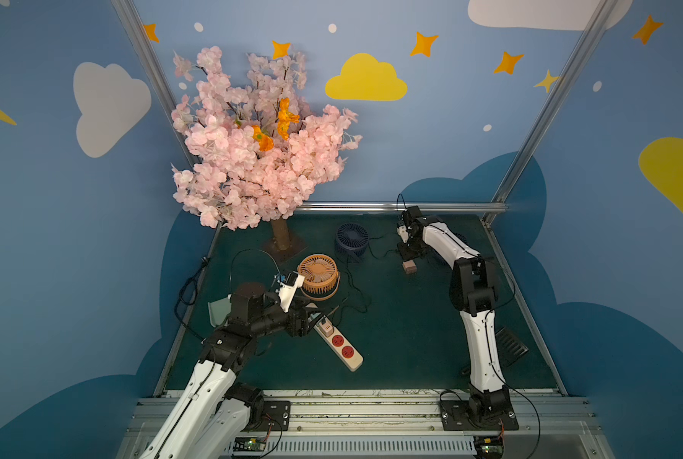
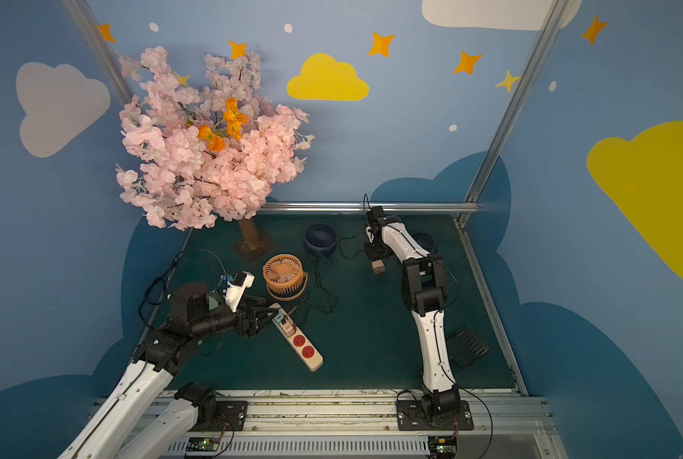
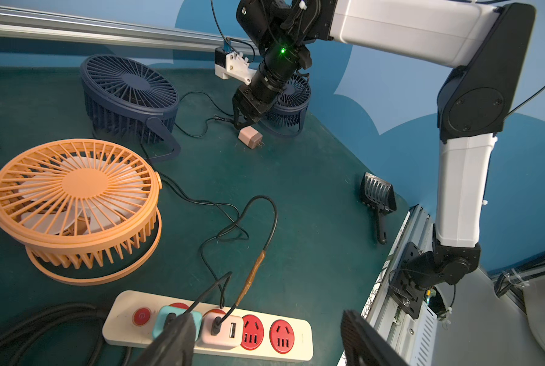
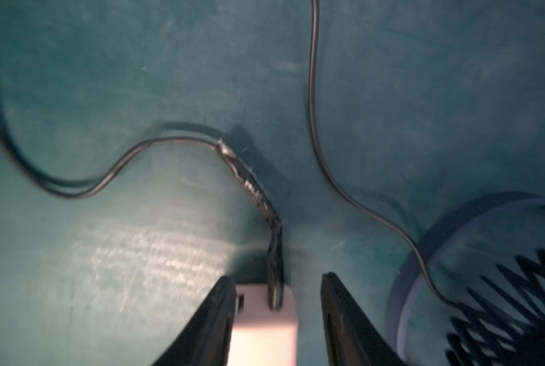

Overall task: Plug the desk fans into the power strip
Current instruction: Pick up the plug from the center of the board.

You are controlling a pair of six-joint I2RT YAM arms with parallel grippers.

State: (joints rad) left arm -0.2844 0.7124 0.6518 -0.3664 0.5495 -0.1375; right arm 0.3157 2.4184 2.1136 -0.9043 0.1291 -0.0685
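The cream power strip [image 1: 351, 356] [image 2: 312, 359] [image 3: 296, 345] lies near the front left of the mat. A teal plug [image 3: 176, 318] and a pink-white adapter [image 3: 225, 331] sit in it, and two red sockets [image 3: 253, 332] are bare. My left gripper [image 1: 312, 318] [image 2: 272, 316] [image 3: 266, 317] hovers open over the strip, one finger above the teal plug. At the back, a loose pink plug adapter [image 1: 409, 267] [image 2: 378, 267] [image 3: 250, 137] [image 4: 265, 323] lies on the mat, its black cord running toward a navy desk fan [image 1: 352, 236] [image 3: 128, 92]. My right gripper [image 1: 407, 256] [image 4: 277, 277] straddles it, one finger touching, the other with a gap.
An orange fan [image 1: 318, 274] [image 3: 74, 202] stands beside the strip, its cord looping across the mat. A second navy fan [image 3: 291, 98] [image 4: 486, 285] sits behind the right arm. A blossom tree [image 1: 260, 139] fills the back left. A black scoop [image 1: 508, 345] lies at the right.
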